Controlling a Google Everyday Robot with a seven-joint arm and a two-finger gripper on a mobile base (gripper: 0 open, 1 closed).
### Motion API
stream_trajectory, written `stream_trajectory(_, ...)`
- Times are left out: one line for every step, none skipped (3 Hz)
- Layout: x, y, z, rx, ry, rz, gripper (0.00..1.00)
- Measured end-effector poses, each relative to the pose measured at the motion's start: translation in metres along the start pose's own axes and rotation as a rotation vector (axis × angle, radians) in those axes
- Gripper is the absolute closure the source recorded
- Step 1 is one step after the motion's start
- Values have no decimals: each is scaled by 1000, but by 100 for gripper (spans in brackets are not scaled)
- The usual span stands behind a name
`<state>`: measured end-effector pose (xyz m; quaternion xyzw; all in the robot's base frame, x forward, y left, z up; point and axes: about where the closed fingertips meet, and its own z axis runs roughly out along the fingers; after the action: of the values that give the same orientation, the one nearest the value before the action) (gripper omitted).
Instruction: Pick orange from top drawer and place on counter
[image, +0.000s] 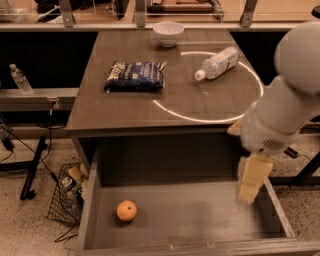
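Note:
The orange (126, 210) lies on the bottom of the open top drawer (200, 222), near its front left corner. The counter (170, 102) above it carries a thin glowing white circle. My gripper (251, 186) hangs from the white arm (285, 110) that reaches in from the right. It is over the right part of the drawer, well to the right of the orange and apart from it. Nothing shows in the gripper.
On the counter lie a dark snack bag (135, 76), a plastic bottle (217, 63) on its side and a white bowl (168, 33) at the back. A wire basket (67, 192) with litter stands on the floor left of the drawer. Another bottle (20, 79) stands on the left rail shelf.

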<state>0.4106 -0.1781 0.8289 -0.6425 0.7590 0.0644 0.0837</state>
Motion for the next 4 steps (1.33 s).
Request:
stream_trajectory(-17, 34, 69, -123, -63, -42, 0)
stream_trajectory(-16, 35, 69, -124, -60, -41, 0)
stream_trajectory(-21, 33, 71, -127, -90, -47, 0)
stream_trajectory(-54, 24, 95, -134, -193, -49, 0)
